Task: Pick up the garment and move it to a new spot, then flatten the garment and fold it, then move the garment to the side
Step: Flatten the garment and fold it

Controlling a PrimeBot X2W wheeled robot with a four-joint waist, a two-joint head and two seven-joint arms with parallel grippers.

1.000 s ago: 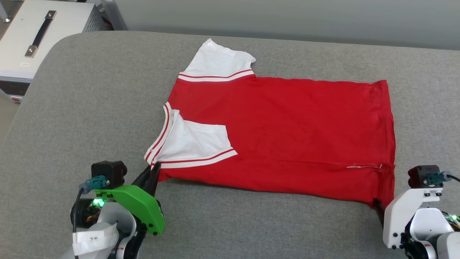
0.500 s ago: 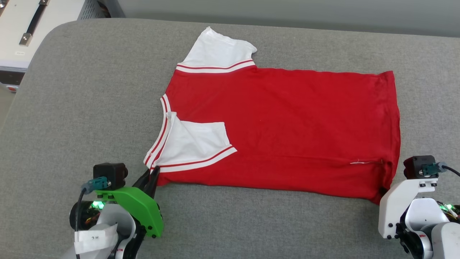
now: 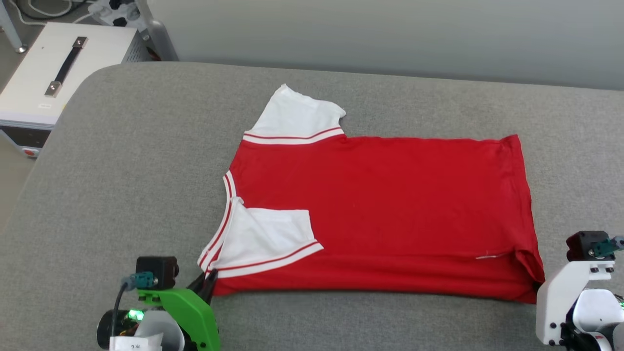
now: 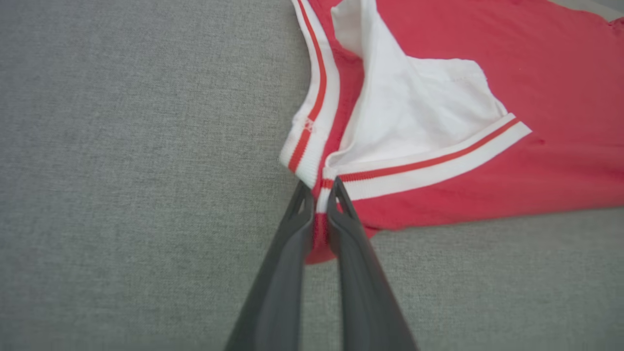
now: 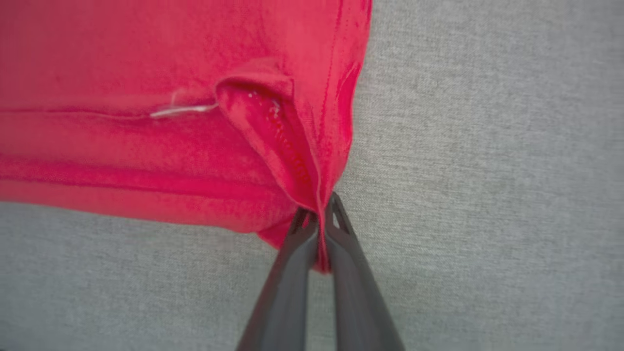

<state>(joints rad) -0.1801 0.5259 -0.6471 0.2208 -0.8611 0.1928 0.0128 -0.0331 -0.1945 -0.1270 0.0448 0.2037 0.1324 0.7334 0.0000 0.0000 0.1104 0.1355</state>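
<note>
**Head view.** You are looking at the garment (image 3: 390, 219) lying flat on the grey cushion (image 3: 122, 170), plain red side up. It is spreading ahead of both grippers and spanning the gap between them. The left gripper (image 3: 208, 285) is meeting its near shoulder corner. The right gripper (image 3: 537, 284) is meeting its near hem corner, with its fingertips mostly hidden behind the white mount. One white sleeve (image 3: 265, 239) is lying folded onto the red body just ahead of the left gripper. The other sleeve (image 3: 297, 114) is lying spread at the far edge.

**Left wrist view.** You are seeing the left jaws pressed together on red cloth, pinching the corner right where the collar trim (image 4: 312, 122) and the sleeve band (image 4: 429, 163) are meeting at the fingertips.

**Right wrist view.** You are seeing the right jaws pressed together too, pinching the hem corner. The cloth is bunching into a small raised pleat (image 5: 273, 131) just ahead of the tips.

**Step in hand.** Judging by this, you are dragging the garment towards you to straighten it, with both near corners gripped. The next move is calling for an even, low pull on both corners. It is then calling for a release of both corners, with the garment left lying flat.
</note>
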